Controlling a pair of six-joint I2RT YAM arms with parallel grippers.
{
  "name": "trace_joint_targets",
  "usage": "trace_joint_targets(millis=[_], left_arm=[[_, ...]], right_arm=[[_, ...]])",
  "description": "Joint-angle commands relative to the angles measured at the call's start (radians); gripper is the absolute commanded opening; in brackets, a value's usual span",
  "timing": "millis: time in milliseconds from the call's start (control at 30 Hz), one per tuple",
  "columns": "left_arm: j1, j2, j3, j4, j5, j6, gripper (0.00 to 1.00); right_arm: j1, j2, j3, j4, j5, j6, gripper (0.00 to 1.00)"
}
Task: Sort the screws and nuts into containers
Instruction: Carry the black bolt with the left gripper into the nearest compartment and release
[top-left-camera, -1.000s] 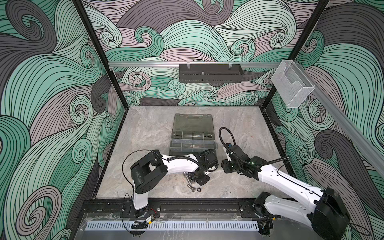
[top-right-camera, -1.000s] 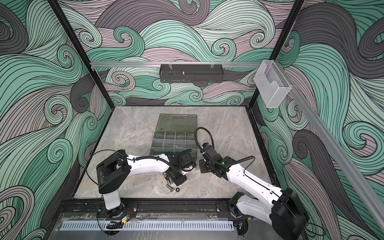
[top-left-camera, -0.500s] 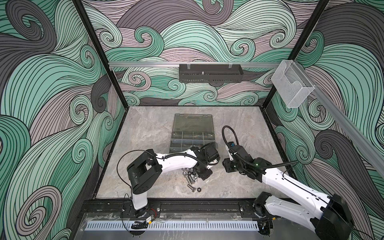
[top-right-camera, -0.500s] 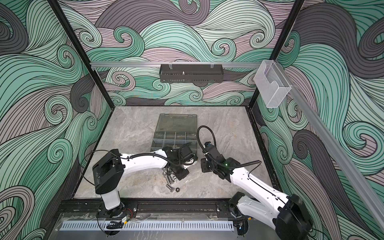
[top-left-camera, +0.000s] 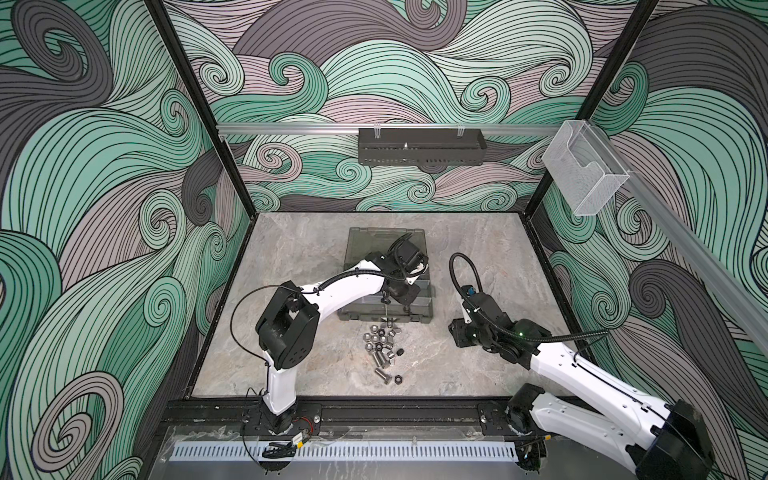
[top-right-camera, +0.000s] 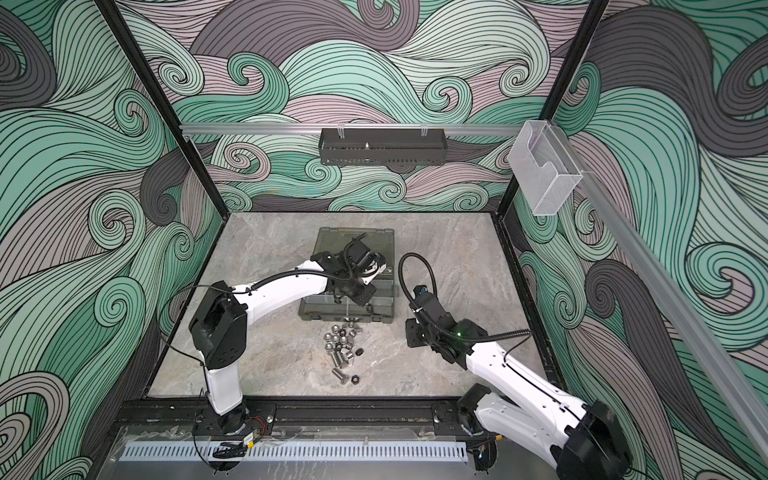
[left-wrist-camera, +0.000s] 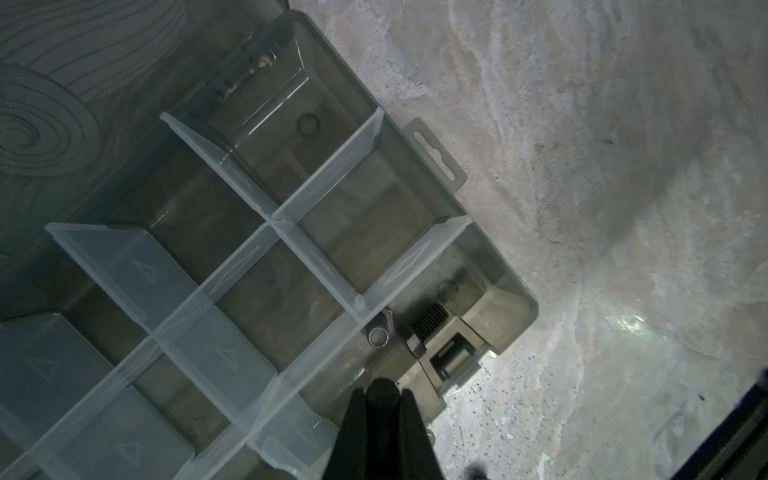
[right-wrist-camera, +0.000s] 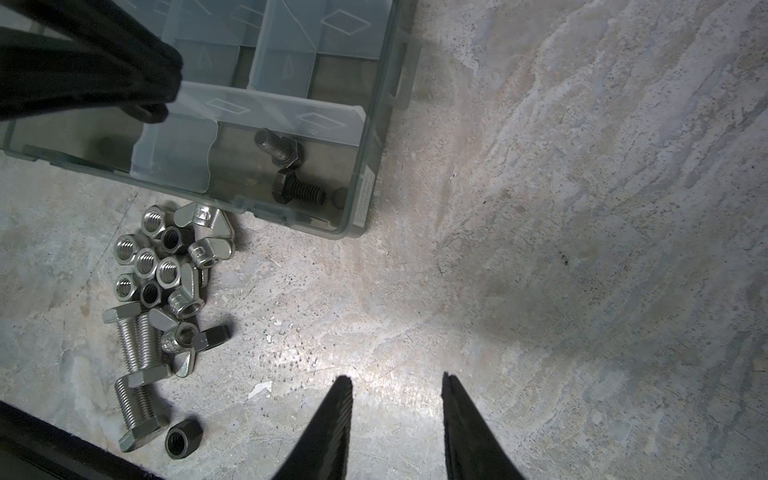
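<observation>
The screws and nuts (top-left-camera: 380, 345) (top-right-camera: 340, 345) lie in a loose pile (right-wrist-camera: 162, 282) in front of the smoky-grey organiser case (top-left-camera: 374, 241) (top-right-camera: 332, 241). Its containers are split by clear dividers (left-wrist-camera: 232, 266). Two black screws (right-wrist-camera: 280, 149) (left-wrist-camera: 376, 332) lie in the near right corner compartment. My left gripper (left-wrist-camera: 382, 395) (top-left-camera: 397, 305) (top-right-camera: 353, 301) hovers over the case's near row, shut on a small black piece, and I cannot tell if it is a screw or a nut. My right gripper (right-wrist-camera: 395, 380) (top-left-camera: 457, 332) (top-right-camera: 413, 334) stands open over bare table, right of the pile.
A lone black nut (right-wrist-camera: 183, 438) and long silver screws (right-wrist-camera: 133, 345) lie at the pile's near end. A black perforated tray (top-left-camera: 419, 151) hangs on the back wall and a clear box (top-left-camera: 582, 174) on the right wall. A black rail (top-left-camera: 374, 409) borders the table's front.
My left gripper has risen from the pile and moved away to above the organiser's near row. The right arm has hardly moved.
</observation>
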Motion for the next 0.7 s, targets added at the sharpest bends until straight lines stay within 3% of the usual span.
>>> trace_joint_targets(millis=[0, 167, 400, 667], left_arm=[[0.001, 0.022, 0.025, -0.026, 0.012, 0.014, 0.04], [0.014, 0.026, 0.009, -0.017, 0.016, 0.009, 0.06], [0.017, 0.006, -0.017, -0.004, 0.025, -0.005, 0.25], [0.029, -0.069, -0.079, 0.020, 0.030, -0.019, 0.29]], right_arm=[[-0.006, -0.026, -0.020, -0.026, 0.008, 0.024, 0.38], [-0.005, -0.037, -0.034, -0.032, 0.007, 0.031, 0.38], [-0.005, -0.030, -0.029, -0.034, 0.008, 0.033, 0.39], [-0.005, -0.030, -0.030, -0.035, 0.009, 0.033, 0.39]])
